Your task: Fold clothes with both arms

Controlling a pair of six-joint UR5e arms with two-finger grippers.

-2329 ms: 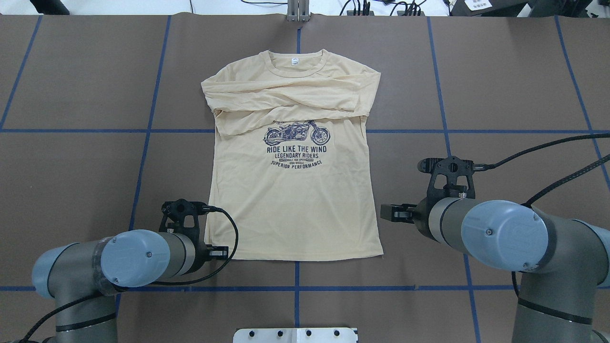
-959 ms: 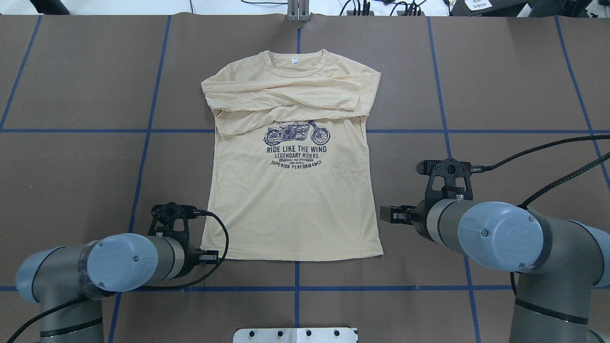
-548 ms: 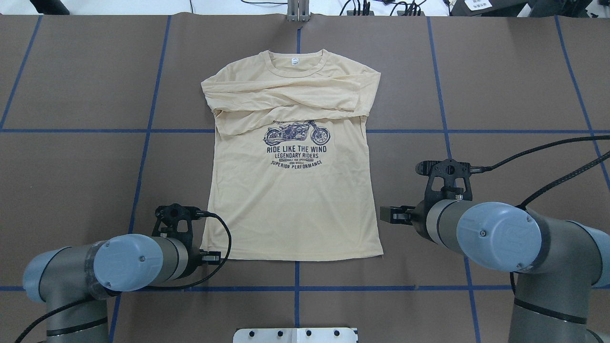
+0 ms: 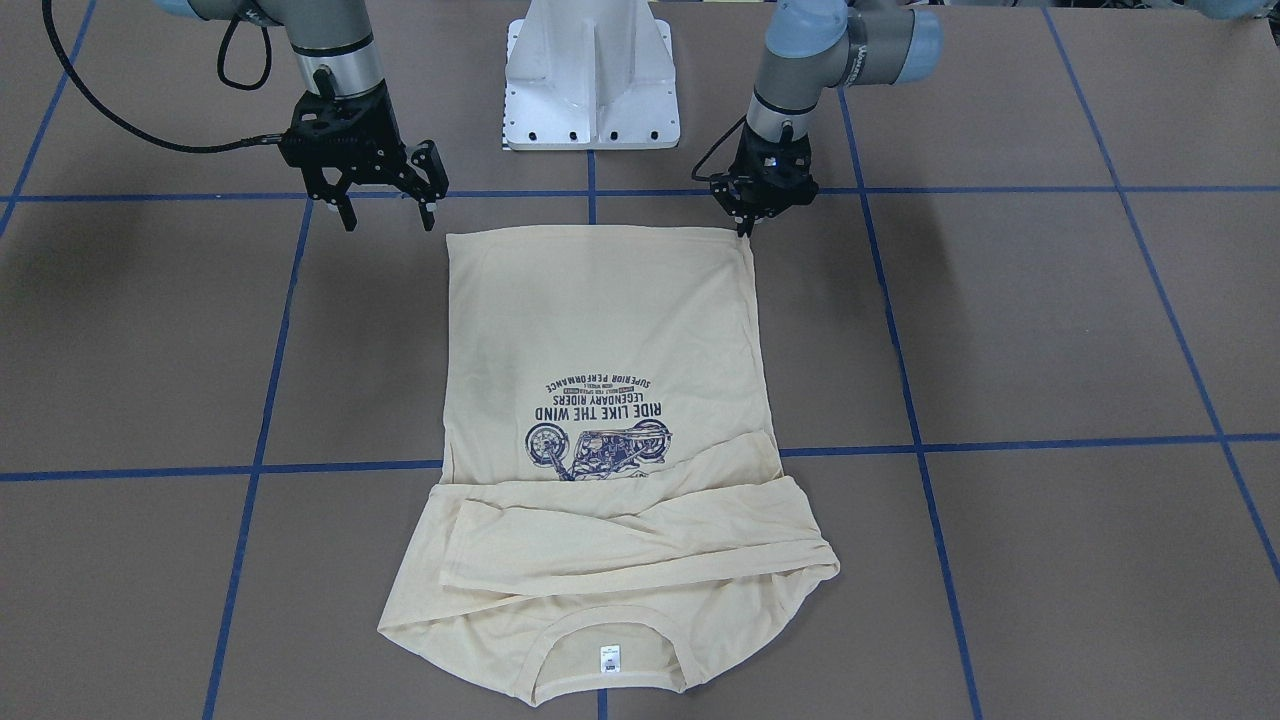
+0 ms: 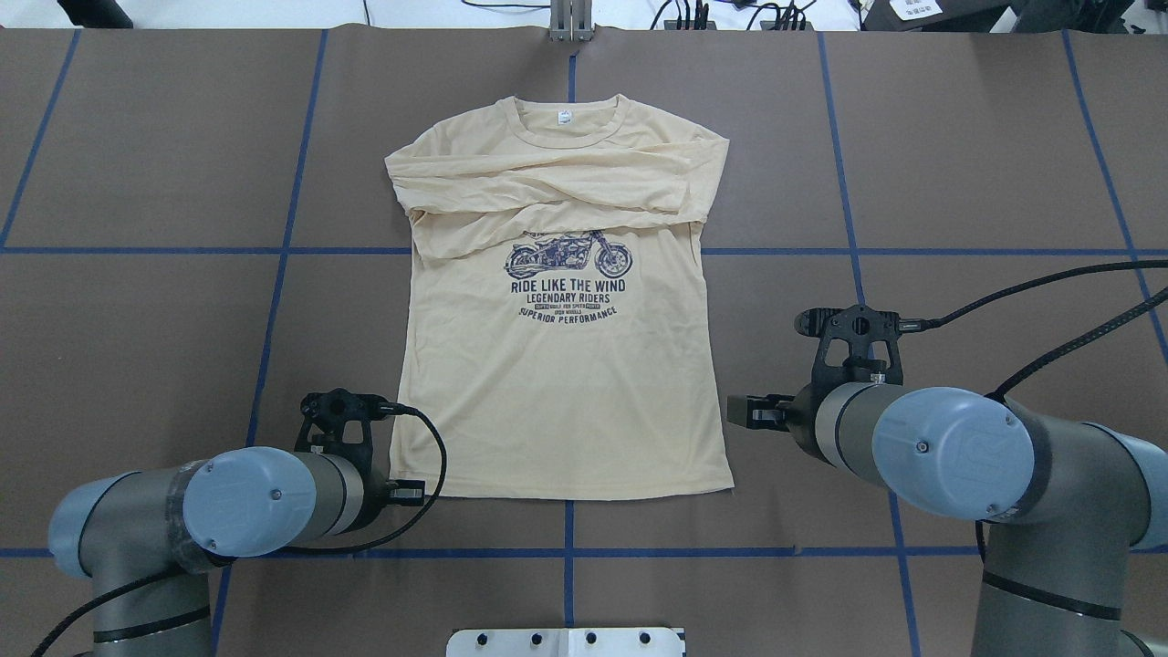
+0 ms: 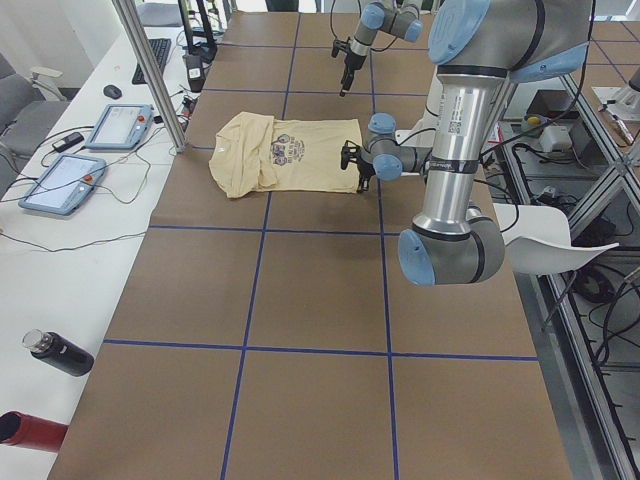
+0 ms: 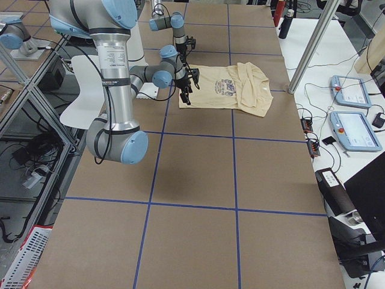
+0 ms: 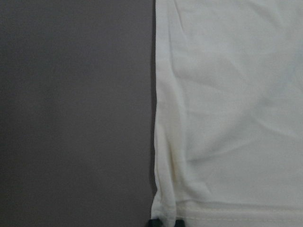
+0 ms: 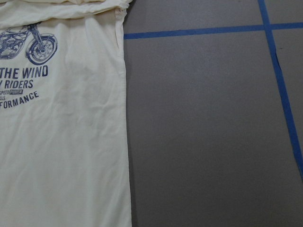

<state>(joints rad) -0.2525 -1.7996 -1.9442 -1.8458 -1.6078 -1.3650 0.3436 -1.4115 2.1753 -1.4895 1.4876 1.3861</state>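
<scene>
the left claw (image 4: 747, 224) is pressed together on a hem corner of the shirt (image 4: 600, 320). in the left wrist view its dark fingertips (image 8: 157, 222) sit at the bottom edge with the cloth bunched up between them. read the overhead view as a clock, collar at 12: that corner is at 7 o'clock.

the right claw (image 4: 390, 212) is spread wide, both fingers clear of the cloth, just outside the hem corner at 5 o'clock. its wrist view shows only the shirt's side edge, part of the print and bare table.

the shirt lies flat and print-up in the middle of the brown table (image 4: 1050, 330), hem at 6 o'clock toward the robot, collar at 12 o'clock away from it. both long sleeves (image 4: 640, 545) are folded across the chest, one over the other, and cover the top of the motorcycle print (image 4: 598, 445). a small white label (image 4: 610, 657) shows inside the collar. blue tape lines (image 4: 1000, 443) cross the table in a grid, one running under the shirt. the white base (image 4: 592, 70) stands at 6 o'clock, past the hem.
</scene>
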